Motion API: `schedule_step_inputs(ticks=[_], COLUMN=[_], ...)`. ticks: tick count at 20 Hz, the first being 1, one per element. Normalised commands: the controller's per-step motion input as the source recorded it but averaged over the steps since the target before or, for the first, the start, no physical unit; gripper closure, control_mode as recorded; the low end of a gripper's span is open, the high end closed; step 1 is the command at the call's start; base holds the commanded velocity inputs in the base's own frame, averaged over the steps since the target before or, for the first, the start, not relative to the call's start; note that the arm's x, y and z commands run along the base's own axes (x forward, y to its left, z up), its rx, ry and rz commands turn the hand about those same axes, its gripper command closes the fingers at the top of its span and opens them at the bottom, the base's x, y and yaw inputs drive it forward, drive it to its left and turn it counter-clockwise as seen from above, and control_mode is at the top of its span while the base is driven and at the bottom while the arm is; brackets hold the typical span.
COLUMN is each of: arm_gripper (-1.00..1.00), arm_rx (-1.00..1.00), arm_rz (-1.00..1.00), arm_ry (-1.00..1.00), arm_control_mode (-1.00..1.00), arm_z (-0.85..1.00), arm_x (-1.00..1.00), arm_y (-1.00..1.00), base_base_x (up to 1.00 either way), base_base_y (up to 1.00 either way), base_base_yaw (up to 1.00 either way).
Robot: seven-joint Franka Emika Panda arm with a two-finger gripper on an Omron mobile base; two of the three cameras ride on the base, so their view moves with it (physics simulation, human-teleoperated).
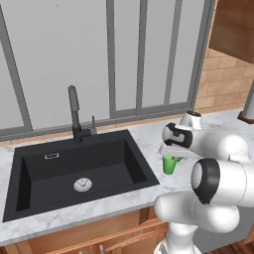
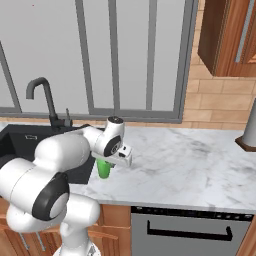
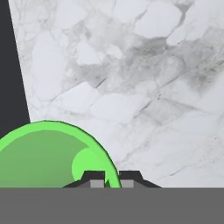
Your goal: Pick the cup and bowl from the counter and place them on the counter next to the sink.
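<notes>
The cup (image 3: 48,155) is pinched by its rim in the end effector (image 3: 111,178), over the bench (image 2: 190,165) beside the sink (image 1: 79,173); it is not yet released, and the bowl is judged still to be moved.

arm (image 1: 218,173): glossy white rounded shells | joints: dark black bands and round caps between segments | wrist: white with black collar, small grey cap on top | gripper (image 3: 112,178): white block body, two small dark fingertips with grey pads
</notes>
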Motion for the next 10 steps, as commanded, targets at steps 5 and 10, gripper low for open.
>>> schedule_step_inputs(ticks=[5, 10], arm_gripper=[-1.00, -1.00], arm_rx=[0.00, 0.00], arm_rz=[0.00, 0.00], arm_ry=[0.00, 0.00], arm_control_mode=[-1.00, -1.00], arm_z=[0.00, 0.00], arm_x=[0.00, 0.00], arm_y=[0.00, 0.00], base_base_x=[0.00, 0.00], base_base_y=[0.00, 0.00], base_base_yaw=[0.00, 0.00])
